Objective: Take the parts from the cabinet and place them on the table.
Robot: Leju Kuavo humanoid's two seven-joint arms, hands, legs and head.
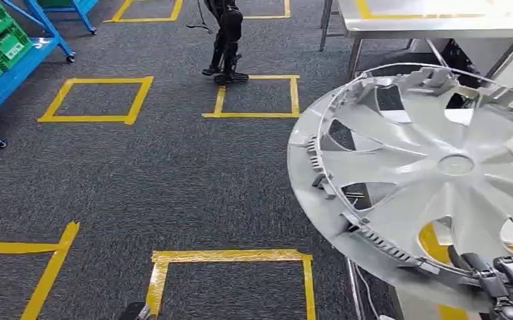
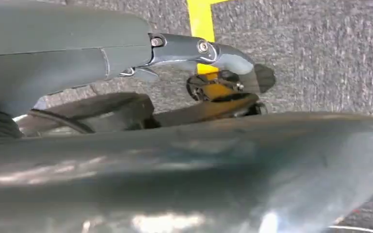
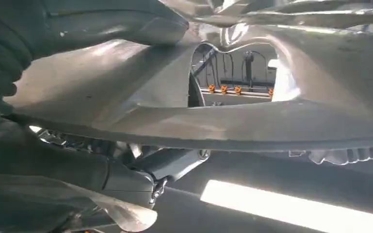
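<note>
While I carry, these are my findings from the remote station.

Part: large silver-grey plastic wheel cover with curved spokes and a clipped rim (image 1: 433,167), held tilted in the air at my right side, its back face toward the head camera, above the dark grey carpet marked with yellow tape squares (image 1: 160,173).

Right hand (image 1: 507,280): dark fingers closed over the lower rim of the wheel cover; the right wrist view shows the thumb (image 3: 102,22) lying on a spoke.

Left hand (image 2: 213,68): hanging over the carpet and holding nothing; I cannot tell how its fingers lie.

Destination: steel table with a bright flat top (image 1: 440,17), ahead and to the right, partly beneath the cover.

Step in hand: transport, in my judgement.

Method: I keep the grip firm on the rim, hold the tilt steady, and bring the cover over the top before lowering.

Risk: a one-edge hold may let the cover swing or slip.
</note>
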